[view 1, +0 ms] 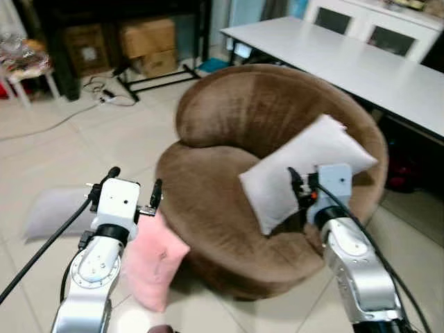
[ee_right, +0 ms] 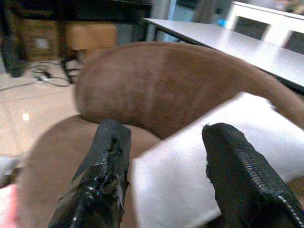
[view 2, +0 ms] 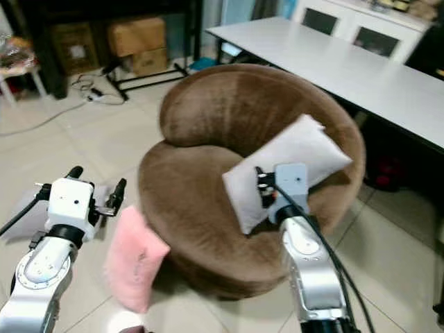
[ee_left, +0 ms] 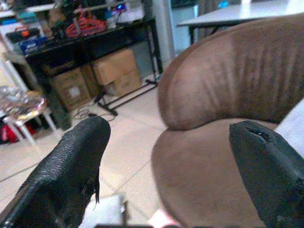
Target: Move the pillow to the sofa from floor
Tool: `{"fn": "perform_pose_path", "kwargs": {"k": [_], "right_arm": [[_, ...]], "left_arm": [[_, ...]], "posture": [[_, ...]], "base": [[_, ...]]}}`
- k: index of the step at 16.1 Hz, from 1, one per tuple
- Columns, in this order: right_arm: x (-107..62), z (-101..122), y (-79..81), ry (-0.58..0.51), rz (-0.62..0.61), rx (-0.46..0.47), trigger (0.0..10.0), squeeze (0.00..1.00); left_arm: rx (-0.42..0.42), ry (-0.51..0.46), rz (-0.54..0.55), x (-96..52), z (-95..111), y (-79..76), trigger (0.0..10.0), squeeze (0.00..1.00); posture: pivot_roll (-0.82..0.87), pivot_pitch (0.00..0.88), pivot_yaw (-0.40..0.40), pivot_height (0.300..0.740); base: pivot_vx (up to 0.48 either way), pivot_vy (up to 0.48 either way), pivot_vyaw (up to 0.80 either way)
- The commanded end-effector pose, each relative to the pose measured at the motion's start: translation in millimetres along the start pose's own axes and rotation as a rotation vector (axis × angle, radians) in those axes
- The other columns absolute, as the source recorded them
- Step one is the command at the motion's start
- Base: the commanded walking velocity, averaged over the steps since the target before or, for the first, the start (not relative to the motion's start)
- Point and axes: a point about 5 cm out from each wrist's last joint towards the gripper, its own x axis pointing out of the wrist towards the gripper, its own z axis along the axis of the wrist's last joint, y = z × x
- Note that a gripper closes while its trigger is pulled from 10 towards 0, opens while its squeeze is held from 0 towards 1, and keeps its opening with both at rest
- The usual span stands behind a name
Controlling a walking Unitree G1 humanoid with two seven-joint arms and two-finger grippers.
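You see the round brown velvet sofa (view 1: 257,173) in the middle, and it is your landmark. On its seat, leaning against the inner side of its backrest, lies a white rectangular pillow (view 1: 305,170). Your right gripper (view 1: 300,186) is held just in front of this pillow, and its two black fingers (ee_right: 107,166) stand apart with nothing between them; the white pillow shows in the gap behind them.

A pink soft pillow (view 1: 154,260) stands on the tiled floor (view 1: 83,146), against the front-left side of the sofa. Your left gripper (view 1: 133,184) is high in the air, well short of this pink pillow and the sofa, and its fingers (ee_left: 71,171) are spread wide and hold nothing.

Another pale grey pillow (view 1: 55,211) lies flat on the floor, well apart from the sofa on its left. Behind the sofa on the right stands a long white table (view 1: 347,62), and far behind on the left are brown cardboard boxes (view 1: 147,41) under a dark shelf.
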Motion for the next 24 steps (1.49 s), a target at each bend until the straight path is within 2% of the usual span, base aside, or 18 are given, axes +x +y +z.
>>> {"fn": "perform_pose_path", "kwargs": {"k": [1,5,10,13,15,19,24], "right_arm": [[-0.7,-2.7,-7.1,0.018,-0.021,-0.013,10.0,0.00],[-0.9,-3.9,-6.6,0.021,-0.017,-0.016,10.0,0.00],[-2.5,-11.3,-6.3,0.048,-0.027,0.048,10.0,0.00],[-2.1,-8.5,-6.7,0.035,-0.007,0.019,10.0,0.00],[0.8,-5.0,-4.8,0.026,0.017,-0.002,10.0,0.00],[2.0,-5.2,-5.1,0.031,0.006,0.026,10.0,0.00],[3.8,-1.4,-8.3,0.013,-0.023,0.031,10.0,0.00]], "left_arm": [[-0.004,-0.007,-0.004,2.0,2.2,-2.4,10.0,0.00],[-0.001,-0.006,-0.005,1.3,1.6,-3.1,10.0,0.00],[0.000,0.001,0.003,0.2,-2.1,-1.8,10.0,0.00],[-0.019,-0.022,0.017,0.4,-0.5,-2.2,10.0,0.00],[-0.037,-0.021,0.007,3.8,0.7,-2.7,10.0,0.00],[-0.058,-0.032,0.013,4.3,2.6,-2.7,10.0,0.00],[-0.061,-0.032,0.018,5.5,2.5,-2.1,10.0,0.00]], "posture": [[-0.05,0.000,-0.099,0.740],[-0.05,0.000,-0.104,0.740],[-0.05,0.000,-0.109,0.740],[-0.05,0.000,-0.110,0.740],[-0.05,0.000,-0.115,0.740],[-0.05,0.000,-0.119,0.740],[-0.05,0.000,-0.120,0.740]], "base": [[0.000,0.439,0.00],[0.000,0.442,0.00],[0.000,0.442,0.00],[0.000,0.000,0.00],[0.000,0.000,0.80],[0.220,0.000,0.72],[0.310,0.000,0.00]]}}
